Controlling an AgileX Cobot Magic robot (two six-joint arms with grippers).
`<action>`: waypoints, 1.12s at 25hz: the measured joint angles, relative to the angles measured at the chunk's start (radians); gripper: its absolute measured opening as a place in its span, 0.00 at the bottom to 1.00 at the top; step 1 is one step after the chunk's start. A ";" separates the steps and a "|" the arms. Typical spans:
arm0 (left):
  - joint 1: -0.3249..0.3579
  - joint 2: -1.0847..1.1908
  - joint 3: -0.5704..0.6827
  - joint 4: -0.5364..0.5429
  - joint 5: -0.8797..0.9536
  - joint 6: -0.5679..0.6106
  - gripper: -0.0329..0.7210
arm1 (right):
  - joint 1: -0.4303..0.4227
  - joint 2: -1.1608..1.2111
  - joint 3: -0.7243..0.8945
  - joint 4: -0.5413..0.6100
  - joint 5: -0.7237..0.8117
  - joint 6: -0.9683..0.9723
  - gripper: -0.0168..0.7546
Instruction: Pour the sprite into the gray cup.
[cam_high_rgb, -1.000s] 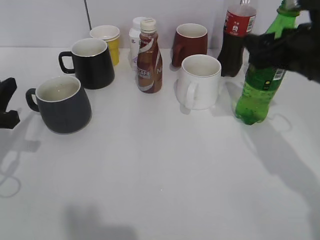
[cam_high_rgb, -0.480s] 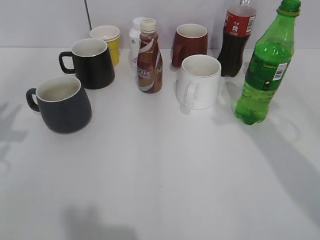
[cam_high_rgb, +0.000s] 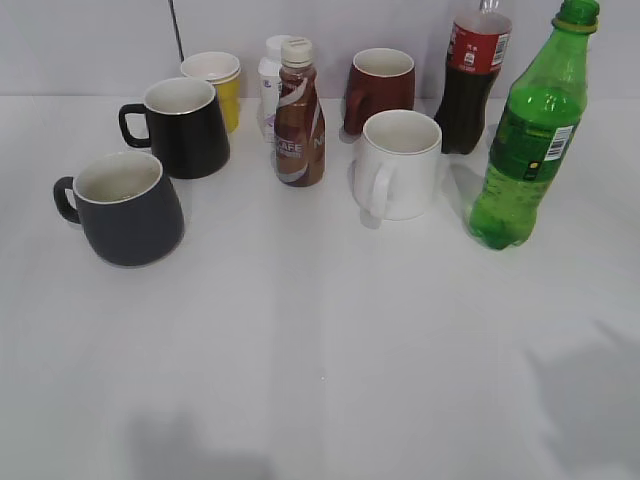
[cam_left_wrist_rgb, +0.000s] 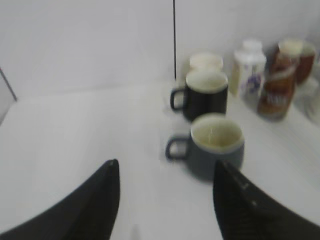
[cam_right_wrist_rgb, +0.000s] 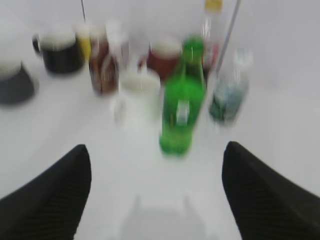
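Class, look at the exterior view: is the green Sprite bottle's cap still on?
Yes. The green Sprite bottle stands upright at the right of the table with its green cap on top.

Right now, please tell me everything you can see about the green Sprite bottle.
The sprite is a tall bottle of translucent green plastic, as it looks, with a green cap on and a green label that carries a white barcode patch. It stands upright on the white table, at the right of the exterior view, in front of the cola bottle and right of the white mug. Nothing touches it but the table; no pincer holds it.
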 joint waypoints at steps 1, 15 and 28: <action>0.000 -0.053 -0.001 0.000 0.079 0.000 0.66 | 0.000 -0.046 0.000 -0.014 0.080 0.015 0.81; 0.000 -0.297 0.033 0.044 0.486 0.000 0.61 | 0.000 -0.380 0.254 -0.090 0.376 0.098 0.79; 0.000 -0.297 0.078 0.057 0.389 0.000 0.61 | 0.000 -0.380 0.297 -0.112 0.255 0.118 0.79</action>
